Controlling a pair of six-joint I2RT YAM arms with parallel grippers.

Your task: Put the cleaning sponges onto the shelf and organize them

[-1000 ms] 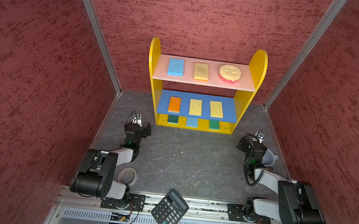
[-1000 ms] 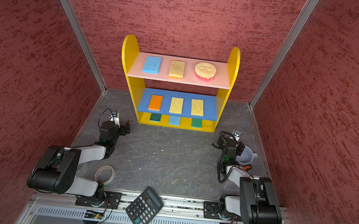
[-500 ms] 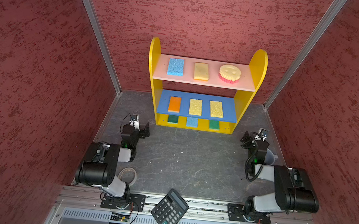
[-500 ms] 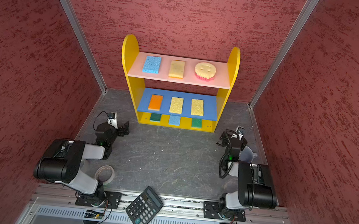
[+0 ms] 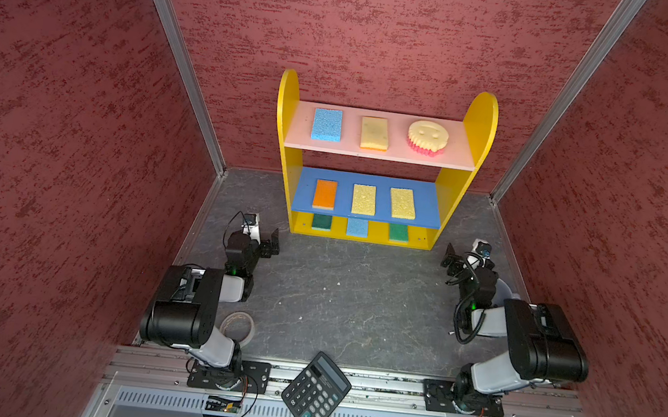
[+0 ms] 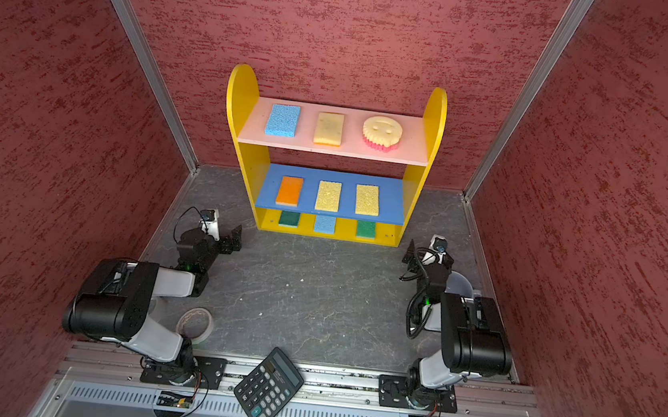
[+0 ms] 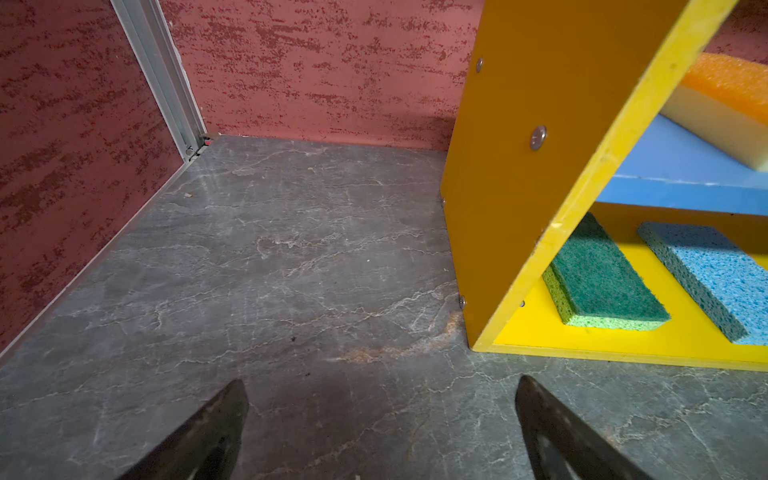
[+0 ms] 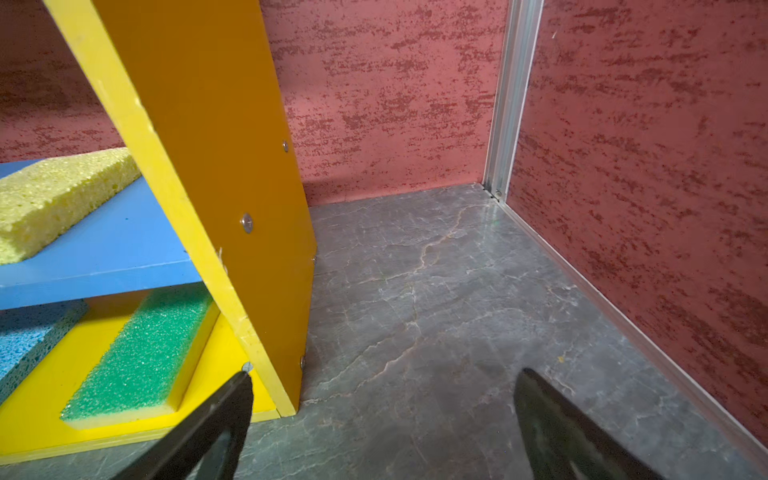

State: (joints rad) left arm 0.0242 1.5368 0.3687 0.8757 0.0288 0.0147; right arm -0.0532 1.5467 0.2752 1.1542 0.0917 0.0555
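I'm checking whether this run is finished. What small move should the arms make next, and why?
Probably just fold both arms back to rest. All nine sponges lie on the shelf, three per board, evenly spaced; no sponge shows on the floor, and the left hand and right hand are open and empty.

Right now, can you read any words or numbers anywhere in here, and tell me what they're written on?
No text here is clear enough to quote.
calculator: marks on its keys and a tiny line below its screen, too small and blurred to read.
shelf and cleaning sponges: no writing; the round sponge shows only a smiley face.
tape roll: no writing visible.
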